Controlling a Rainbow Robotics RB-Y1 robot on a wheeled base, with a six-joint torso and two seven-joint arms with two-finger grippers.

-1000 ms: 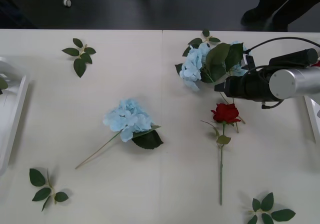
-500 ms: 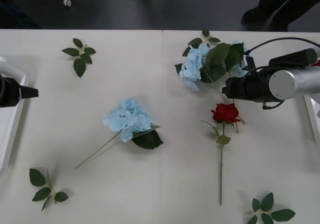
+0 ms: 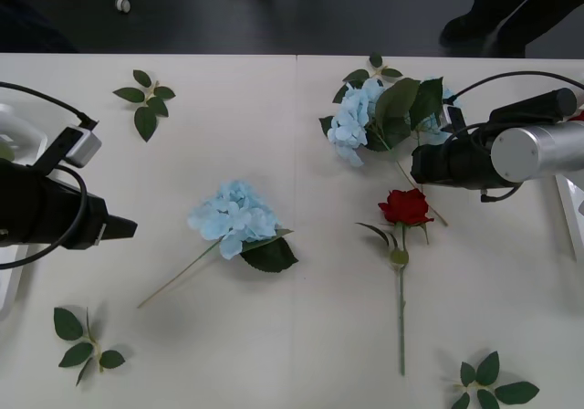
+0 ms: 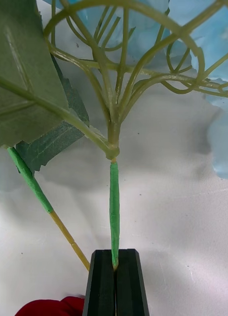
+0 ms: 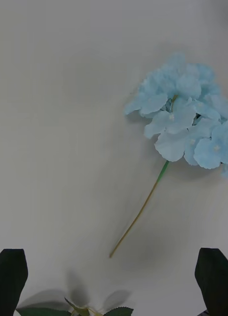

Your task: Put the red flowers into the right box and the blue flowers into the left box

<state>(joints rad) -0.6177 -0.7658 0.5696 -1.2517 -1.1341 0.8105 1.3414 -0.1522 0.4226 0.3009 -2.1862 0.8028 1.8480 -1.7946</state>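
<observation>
Right gripper (image 4: 115,266): fingers (image 4: 128,284) clenched on a blue flower's stem (image 4: 114,212), far right.
Left gripper (image 5: 114,276): fingers (image 5: 10,276) spread above the bench (image 3: 274,336), left.

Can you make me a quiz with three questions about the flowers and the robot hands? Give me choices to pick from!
1. Where is the rose lying?
A. on the table, near the right gripper
B. inside a box
C. in the left gripper

2. How many bare leaf sprigs are on the table in the front view?
A. one
B. four
C. six

3. What is the right gripper doing?
A. open over nothing
B. shut on a blue flower stem
C. shut on the rose

Answers:
1. A, the rose lies flat on the table just below the right gripper in the front view.
2. B, one at the far left, one at the near left, one at the near right, one at the far right partly under the blue flowers.
3. B, the right wrist view shows the black fingers pressed together on the green stem of a blue flower.
</observation>
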